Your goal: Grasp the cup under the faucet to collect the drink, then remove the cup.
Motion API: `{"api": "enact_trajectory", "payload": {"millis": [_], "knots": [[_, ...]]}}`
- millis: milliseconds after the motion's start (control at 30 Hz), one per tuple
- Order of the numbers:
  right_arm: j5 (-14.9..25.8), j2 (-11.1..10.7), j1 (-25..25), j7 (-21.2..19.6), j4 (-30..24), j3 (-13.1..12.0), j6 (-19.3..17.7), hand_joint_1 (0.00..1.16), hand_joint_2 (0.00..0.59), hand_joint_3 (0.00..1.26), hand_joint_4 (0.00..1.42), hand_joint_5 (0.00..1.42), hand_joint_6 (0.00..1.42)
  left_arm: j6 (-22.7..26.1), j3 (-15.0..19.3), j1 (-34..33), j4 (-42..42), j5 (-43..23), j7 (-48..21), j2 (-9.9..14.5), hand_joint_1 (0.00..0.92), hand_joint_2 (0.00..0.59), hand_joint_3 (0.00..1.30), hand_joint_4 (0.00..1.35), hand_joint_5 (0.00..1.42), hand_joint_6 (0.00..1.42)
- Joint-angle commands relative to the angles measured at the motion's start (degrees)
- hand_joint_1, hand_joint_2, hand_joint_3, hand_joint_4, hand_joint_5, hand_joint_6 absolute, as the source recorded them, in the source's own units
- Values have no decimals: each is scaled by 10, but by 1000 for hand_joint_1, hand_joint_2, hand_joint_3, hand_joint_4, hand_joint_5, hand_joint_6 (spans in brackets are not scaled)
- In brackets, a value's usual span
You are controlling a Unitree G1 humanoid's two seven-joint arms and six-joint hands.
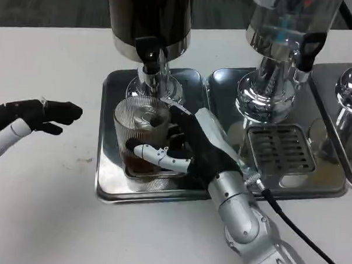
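Note:
A clear ribbed cup [140, 130] stands on the left steel drip tray [110, 176], right under the black faucet [150, 54] of the dark drink dispenser [149, 17]. Brown drink fills its lower part. My right hand [184, 145] wraps around the cup from the right, thumb across its front and fingers behind it. Over the white table at the far left, my left hand [39, 117] hovers with nothing in it, its black fingers loosely extended toward the tray.
A second dispenser [285, 31] with a clear tank stands to the right on its own steel tray with a slotted grate [280, 149]. A third dispenser's chrome base [350, 87] shows at the right edge. A black cable [300, 231] trails from my right forearm.

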Motion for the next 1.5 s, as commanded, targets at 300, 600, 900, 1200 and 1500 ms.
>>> {"api": "enact_trajectory", "payload": {"millis": [300, 600, 900, 1200, 1500], "knots": [[-5, 3, 33, -52, 4, -4, -7, 615, 215, 291, 490, 562, 631, 4, -12, -3, -6, 4, -5, 1, 0, 162, 359, 275, 243, 316], [-1, 4, 45, -75, -1, -10, -29, 620, 221, 312, 516, 595, 682, 2, -20, -14, 2, 2, -6, 2, 0, 162, 350, 275, 243, 317], [-5, 3, 58, -100, -26, -14, -49, 618, 229, 343, 542, 628, 722, 0, -26, -25, 9, 3, -9, 0, 0, 160, 348, 275, 243, 317], [-7, -1, 65, -109, -48, -20, -54, 614, 230, 351, 558, 648, 751, -6, -28, -36, 25, 5, -14, -2, 0, 160, 343, 275, 243, 317], [-11, -3, 80, -112, -80, -34, -57, 614, 237, 371, 574, 671, 775, -11, -35, -46, 36, 6, -18, -4, 0, 160, 340, 271, 243, 327]]}}
